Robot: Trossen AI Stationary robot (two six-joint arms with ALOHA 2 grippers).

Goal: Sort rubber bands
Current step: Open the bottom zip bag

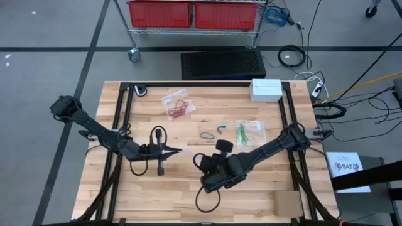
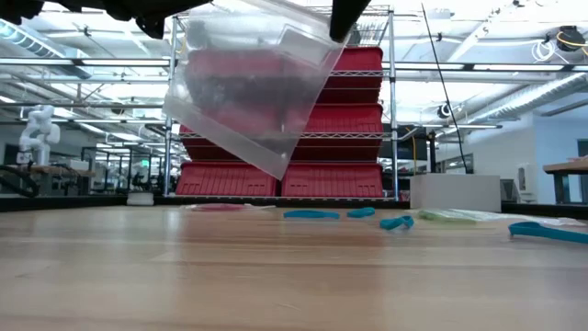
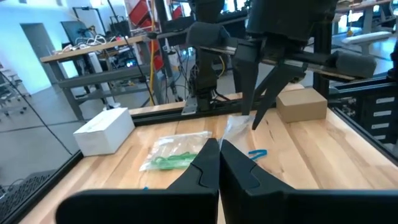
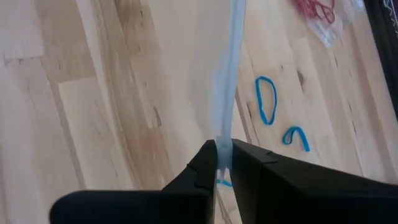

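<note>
Left gripper [image 1: 171, 150]: near the table's middle, fingers pressed together on the near edge of a clear bag [image 2: 253, 92], which hangs above the wood.
Clear bag: held from both sides, tilted, one corner pointing down; whether its mouth is parted I cannot tell from here.
Right gripper [image 4: 224, 163]: just right of the left one, fingers pinching the bag's opposite edge, the thin film squeezed between them.
Red bands [image 1: 178, 109]: already in their own bag toward the far side, left of centre.
Blue rubber bands [image 1: 208, 135]: loose on the wood beyond the grippers, right of centre; thin floppy loops lying flat, one an oval, others curled [image 4: 296, 137].
Green bands [image 1: 242, 132]: bagged, just right of the blue ones.
Risk: with both grippers occupied, nothing is free to lift the blue loops; releasing one side could let the bag flop shut or slide away.
</note>
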